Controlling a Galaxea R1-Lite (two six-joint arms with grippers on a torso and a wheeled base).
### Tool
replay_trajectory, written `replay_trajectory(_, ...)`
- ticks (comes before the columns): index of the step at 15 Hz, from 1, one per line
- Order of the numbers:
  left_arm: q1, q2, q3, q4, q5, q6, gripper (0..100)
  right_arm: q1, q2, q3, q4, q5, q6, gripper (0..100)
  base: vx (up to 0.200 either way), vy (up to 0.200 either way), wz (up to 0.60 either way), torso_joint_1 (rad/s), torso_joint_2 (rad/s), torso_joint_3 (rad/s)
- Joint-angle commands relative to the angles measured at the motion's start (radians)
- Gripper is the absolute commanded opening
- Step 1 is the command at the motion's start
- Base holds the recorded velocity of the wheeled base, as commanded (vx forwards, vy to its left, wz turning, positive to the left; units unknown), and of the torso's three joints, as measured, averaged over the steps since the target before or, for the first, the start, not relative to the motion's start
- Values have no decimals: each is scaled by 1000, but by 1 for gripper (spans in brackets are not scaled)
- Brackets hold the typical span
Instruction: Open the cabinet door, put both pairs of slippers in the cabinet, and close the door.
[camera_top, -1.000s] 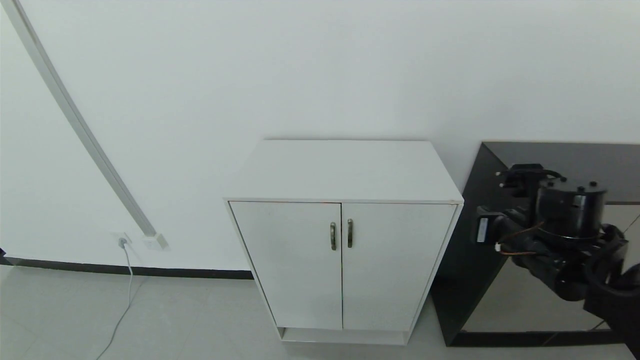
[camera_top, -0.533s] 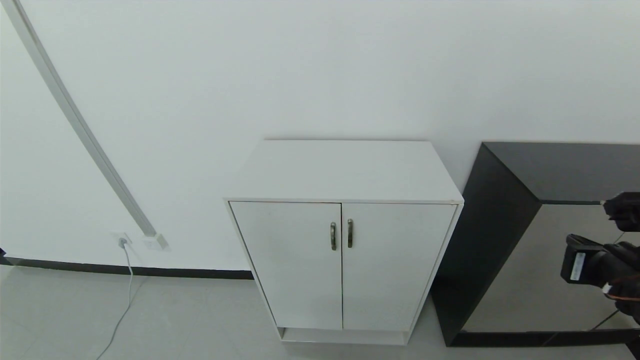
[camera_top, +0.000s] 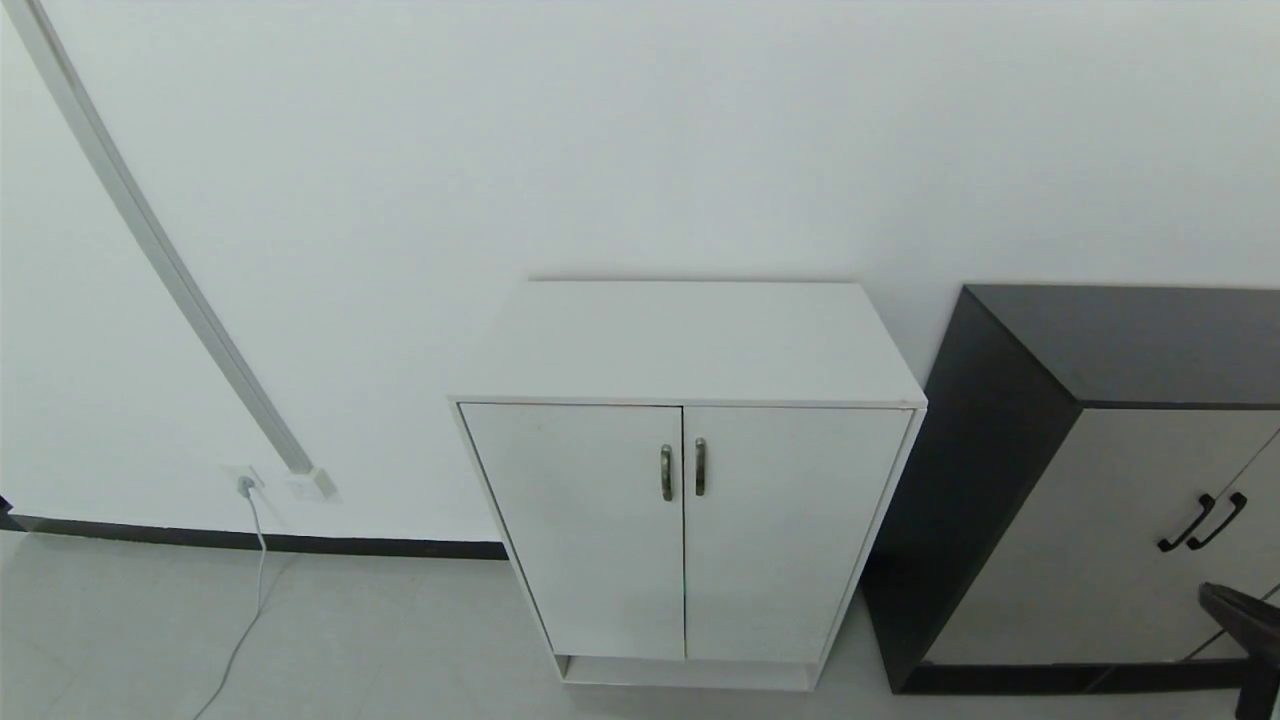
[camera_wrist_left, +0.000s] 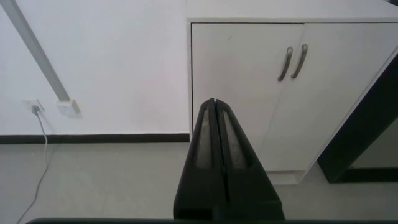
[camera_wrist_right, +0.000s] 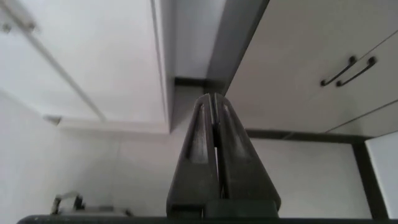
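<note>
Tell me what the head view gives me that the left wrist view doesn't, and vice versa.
Head view extra: the black handles on the dark cabinet. Left wrist view extra: the left gripper, fingers closed together, pointing toward the white cabinet. Shared: the white cabinet with both doors shut, its paired handles, the dark cabinet's side, and the wall socket with its cable.

The cabinet (camera_top: 690, 340) is just a plain white two-door unit, standing upright on the floor (camera_top: 380, 640) with its back against the wall (camera_top: 600, 150). The left door (camera_top: 580, 530) and right door (camera_top: 790, 530) are both fully shut. Two slim grey metal handles (camera_top: 666, 472) sit upright, side by side at the middle seam.
</note>
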Motion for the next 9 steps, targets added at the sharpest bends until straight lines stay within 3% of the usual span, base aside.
replay_trajectory(1,0,1,0,0,0,0,0,-1,-247,5,189,65,4,0,0,0,0,0,0,0)
replay_trajectory(3,0,1,0,0,0,0,0,-1,-322,7,307,81,4,0,0,0,0,0,0,0)
replay_trajectory(9,0,1,0,0,0,0,0,-1,-505,50,489,84,5,0,0,0,0,0,0,0)
